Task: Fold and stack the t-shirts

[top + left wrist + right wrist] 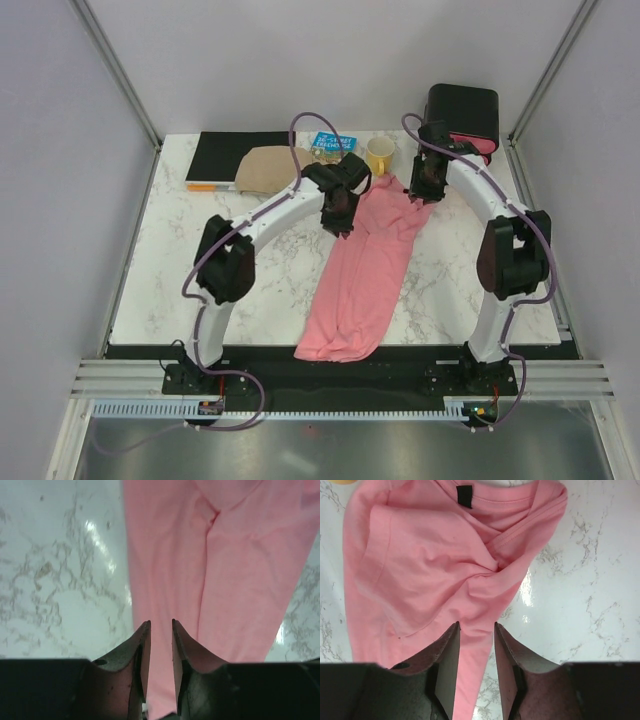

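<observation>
Where the t-shirt lies: the salmon-pink t-shirt is bunched into a long narrow strip on the marble table, running from just beside the yellow mug down to the near edge, neck end farthest away.
Neck label: the small dark label shows at the collar in the right wrist view, with creased folds just below it.
Black box: the black box stands at the far right corner with something pink at its front; what is inside cannot be told.
Mug: upright near the far edge, between a blue book and the right arm; its contents cannot be told.
Left gripper: the left gripper hangs over the left edge of the strip, jaws a narrow slit apart, pink cloth visible through the gap, nothing clamped.
Right gripper: the right gripper hangs over the crumpled upper part of the shirt, jaws a little wider apart, gripping nothing; whether the tips touch the cloth cannot be told.
Far left: a black pad lies flat with a tan lump beside it.
</observation>
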